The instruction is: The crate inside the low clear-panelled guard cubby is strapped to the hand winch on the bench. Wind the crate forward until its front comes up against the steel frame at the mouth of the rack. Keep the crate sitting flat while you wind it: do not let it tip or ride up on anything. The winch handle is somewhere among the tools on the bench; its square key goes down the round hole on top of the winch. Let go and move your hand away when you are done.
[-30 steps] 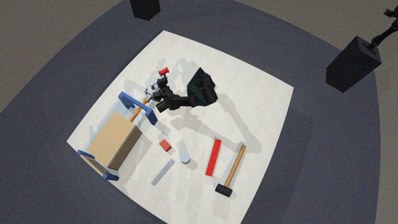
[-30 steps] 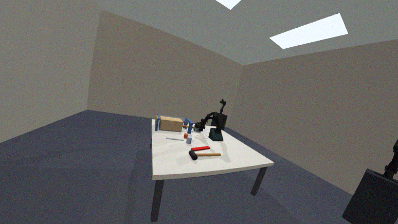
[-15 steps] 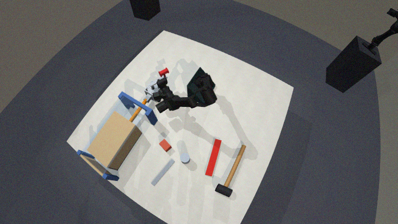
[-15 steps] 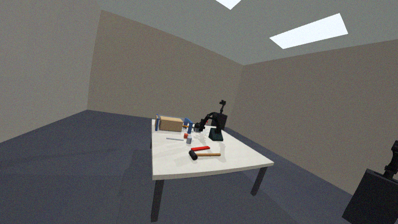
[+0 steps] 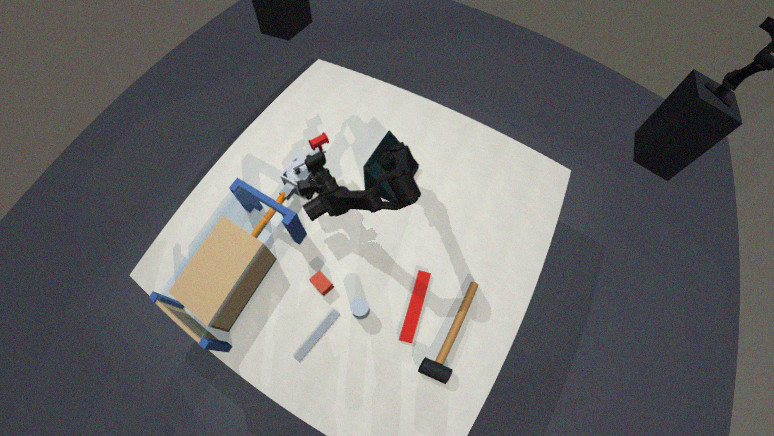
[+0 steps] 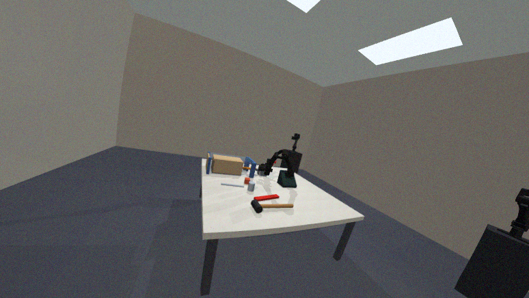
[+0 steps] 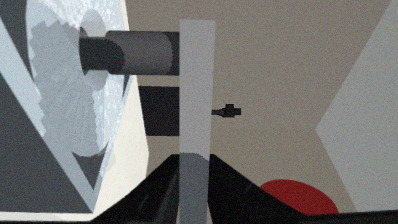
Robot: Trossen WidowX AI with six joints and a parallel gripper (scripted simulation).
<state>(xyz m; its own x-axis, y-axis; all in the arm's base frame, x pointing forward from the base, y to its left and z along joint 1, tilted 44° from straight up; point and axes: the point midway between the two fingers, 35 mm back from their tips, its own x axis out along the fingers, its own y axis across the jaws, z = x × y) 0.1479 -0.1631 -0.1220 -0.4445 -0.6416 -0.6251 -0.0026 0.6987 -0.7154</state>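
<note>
The tan crate sits flat inside the clear-panelled cubby, with a gap between its front and the blue mouth frame. An orange strap runs from it through the frame to the silver winch. My gripper is shut on the grey bar of the winch handle over the winch. The handle's red knob points away from the winch. Its dark key lines up with the round hole in the wrist view; how deep it sits is unclear.
An orange-red block, a grey cylinder and a light grey bar lie beside the cubby. A red bar and a mallet lie farther from it on the bench.
</note>
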